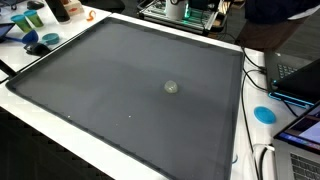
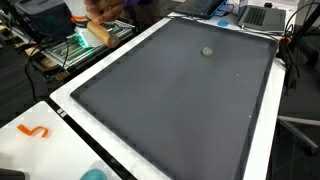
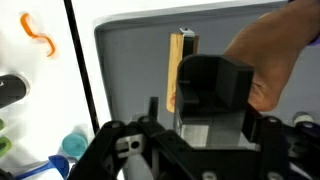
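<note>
In the wrist view a person's hand [image 3: 268, 58] holds a black box [image 3: 212, 82] with an upright wooden block [image 3: 178, 68] beside it, just in front of my gripper [image 3: 200, 118]. The fingers stand wide apart on either side of the box, and I cannot tell whether they touch it. Behind lies a large grey mat [image 3: 130, 55]. In an exterior view the hand [image 2: 102, 10] and block [image 2: 98, 34] are off the mat's edge. A small grey round object [image 1: 171, 87] lies on the mat [image 1: 100, 90] and shows in both exterior views [image 2: 207, 51]. Part of the arm shows beside the hand in one exterior view.
The mat [image 2: 180, 110] covers a white table. A blue round lid [image 1: 264, 114] lies on the table's white margin, and an orange hook-shaped piece on a separate white table next to it. Laptops [image 2: 262, 15] and cables [image 1: 256, 62] sit along one side, and a rack of electronics [image 1: 190, 10] stands beyond another.
</note>
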Controlling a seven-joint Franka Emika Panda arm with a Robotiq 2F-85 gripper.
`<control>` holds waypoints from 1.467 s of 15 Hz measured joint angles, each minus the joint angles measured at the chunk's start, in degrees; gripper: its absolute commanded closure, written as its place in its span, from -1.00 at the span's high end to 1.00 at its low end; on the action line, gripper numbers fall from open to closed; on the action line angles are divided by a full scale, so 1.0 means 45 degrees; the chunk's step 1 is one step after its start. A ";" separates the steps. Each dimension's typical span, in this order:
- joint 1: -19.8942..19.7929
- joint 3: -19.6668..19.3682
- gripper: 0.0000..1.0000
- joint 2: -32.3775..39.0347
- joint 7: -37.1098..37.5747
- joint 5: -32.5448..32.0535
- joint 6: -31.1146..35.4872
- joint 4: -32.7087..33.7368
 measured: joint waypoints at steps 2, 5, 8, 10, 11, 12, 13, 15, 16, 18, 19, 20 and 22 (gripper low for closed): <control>0.0000 0.0025 -0.39 0.0017 -0.0008 0.0000 0.0010 0.0000; 0.0008 0.0067 -0.54 0.0047 -0.0022 0.0004 0.0039 0.0001; 0.0025 0.0104 -0.04 0.0085 -0.0040 0.0005 0.0075 0.0001; 0.0058 0.0110 -0.04 0.0147 -0.0068 0.0009 0.0118 0.0001; 0.0060 0.0112 -0.04 0.0191 -0.0076 0.0009 0.0140 0.0000; 0.0060 0.0112 -0.04 0.0230 -0.0085 0.0009 0.0151 0.0000; 0.0060 0.0112 -0.04 0.0255 -0.0090 0.0009 0.0159 0.0000; 0.0060 0.0112 -0.04 0.0277 -0.0095 0.0009 0.0170 0.0000; 0.0060 0.0112 -0.04 0.0279 -0.0095 0.0010 0.0174 0.0000; 0.0060 0.0112 -0.04 0.0279 -0.0098 0.0010 0.0179 0.0000; 0.0060 0.0112 -0.04 0.0279 -0.0100 0.0010 0.0181 0.0000; 0.0060 0.0112 -0.04 0.0279 -0.0100 0.0010 0.0183 0.0000; 0.0060 0.0112 -0.04 0.0279 -0.0100 0.0010 0.0186 0.0000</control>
